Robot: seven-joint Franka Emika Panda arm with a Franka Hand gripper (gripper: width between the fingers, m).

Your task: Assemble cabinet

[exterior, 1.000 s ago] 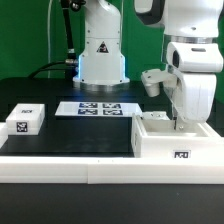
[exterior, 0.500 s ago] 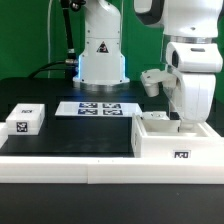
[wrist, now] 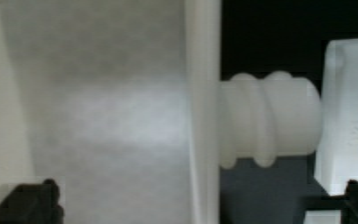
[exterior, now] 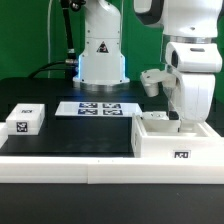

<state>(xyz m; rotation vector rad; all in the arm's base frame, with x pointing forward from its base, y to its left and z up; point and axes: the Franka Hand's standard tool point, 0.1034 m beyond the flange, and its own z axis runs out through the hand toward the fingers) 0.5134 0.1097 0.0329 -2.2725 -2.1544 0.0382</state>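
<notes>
The cabinet (exterior: pixel 170 141) is a white open-topped box at the front of the black table, on the exterior view's right, with a tag (exterior: pixel 181 155) on its front face. My gripper (exterior: pixel 178 118) hangs straight down over it, its tips at the box's rim. In the wrist view the gripper (wrist: pixel 194 203) is open. Its dark fingertips (wrist: pixel 30 203) stand far apart at the picture's edges. Between them lie a white cabinet wall (wrist: pixel 105 110) and a ribbed white knob (wrist: pixel 265 118). Neither fingertip presses on them.
A small white tagged block (exterior: pixel 24 120) lies on the exterior view's left. The marker board (exterior: pixel 98 108) lies flat at the table's back middle, in front of the arm's base (exterior: pixel 101 60). A long white rail (exterior: pixel 70 166) runs across the table's front part.
</notes>
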